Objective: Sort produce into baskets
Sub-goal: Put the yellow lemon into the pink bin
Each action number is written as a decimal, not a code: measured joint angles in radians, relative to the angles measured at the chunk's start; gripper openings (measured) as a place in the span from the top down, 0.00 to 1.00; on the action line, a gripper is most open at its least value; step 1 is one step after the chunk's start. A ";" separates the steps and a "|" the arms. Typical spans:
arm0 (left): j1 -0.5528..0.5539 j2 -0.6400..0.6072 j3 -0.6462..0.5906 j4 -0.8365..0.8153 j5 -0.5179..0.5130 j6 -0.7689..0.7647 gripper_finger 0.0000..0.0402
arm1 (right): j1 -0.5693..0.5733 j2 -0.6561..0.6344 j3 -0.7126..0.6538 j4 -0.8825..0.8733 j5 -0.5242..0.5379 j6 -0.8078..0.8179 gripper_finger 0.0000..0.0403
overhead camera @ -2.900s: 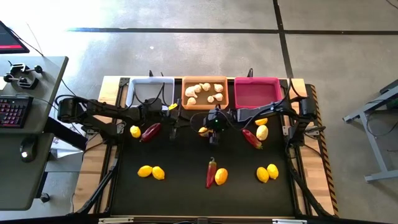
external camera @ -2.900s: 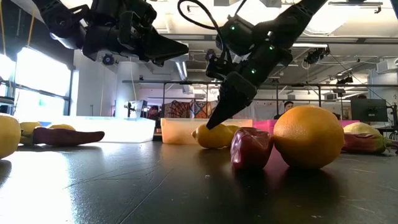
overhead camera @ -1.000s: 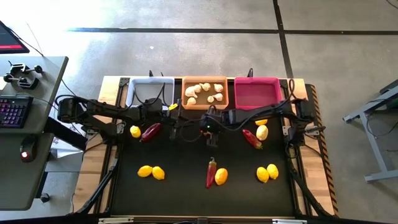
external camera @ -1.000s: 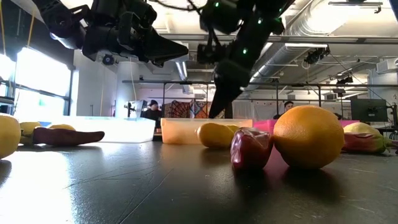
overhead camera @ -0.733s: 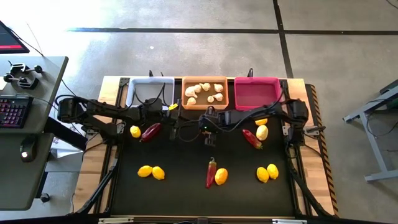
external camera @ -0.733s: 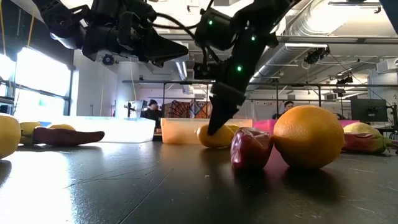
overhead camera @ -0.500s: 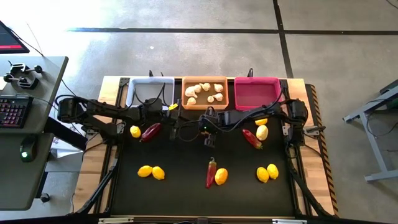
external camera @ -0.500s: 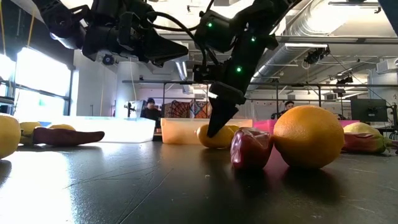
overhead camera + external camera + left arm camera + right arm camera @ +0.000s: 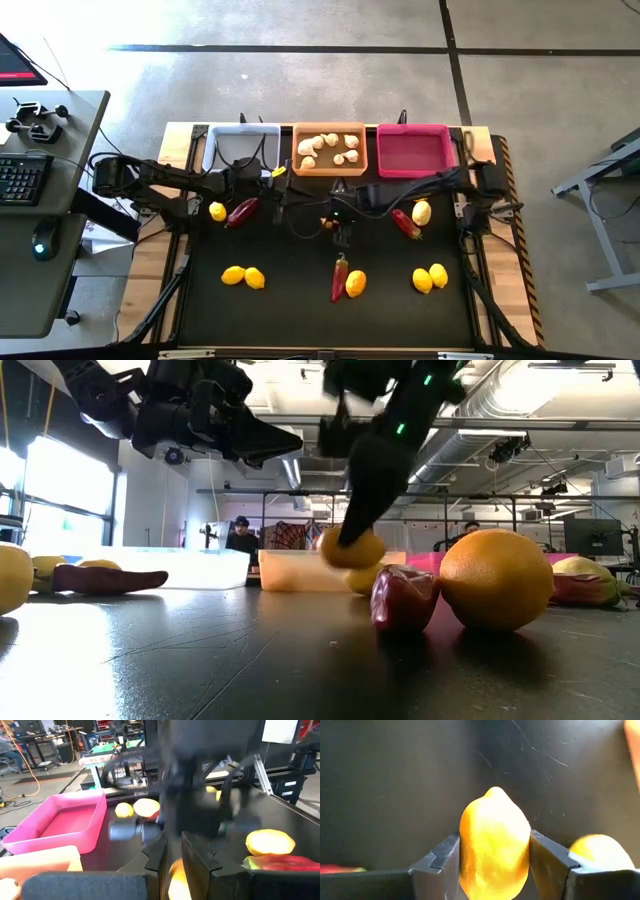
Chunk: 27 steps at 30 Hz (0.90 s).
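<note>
My right gripper (image 9: pixel 338 224) is shut on a yellow lemon (image 9: pixel 494 845) above the middle of the black mat. In the low view the lemon (image 9: pixel 352 548) hangs clear of the table. A second lemon (image 9: pixel 600 852) lies on the mat beside it. My left gripper (image 9: pixel 283 190) is shut and empty, held above the mat in front of the white basket (image 9: pixel 240 147). The orange basket (image 9: pixel 330 162) holds several garlic bulbs. The pink basket (image 9: pixel 412 152) stands at the far right. Lemons (image 9: pixel 245 277) and dark red chilis (image 9: pixel 243 212) lie scattered on the mat. My right gripper pinches the lemon across its middle, one finger on each long side (image 9: pixel 466 845). The fingers come from above, pointing down. The lemon is lifted clear of the mat, and its pointed end (image 9: pixel 495 791) sticks out past the fingertips.
A chili (image 9: pixel 340 275) and a lemon (image 9: pixel 356 284) lie just toward the near edge from my right gripper. Another chili (image 9: pixel 404 222) and lemon (image 9: pixel 422 212) lie under the right arm. Two lemons (image 9: pixel 430 277) lie near right. A lemon (image 9: pixel 217 211) lies under the left arm.
My right gripper has come down onto a lemon on the mat, shut on it and gone up and a little toward the near edge. The lemon is now lifted clear of the mat. The lemon behind it has stayed on the mat.
</note>
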 joint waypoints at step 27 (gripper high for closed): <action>0.003 0.000 0.000 -0.001 0.000 -0.006 0.90 | -0.775 -0.304 -0.212 -0.012 0.253 -0.472 0.58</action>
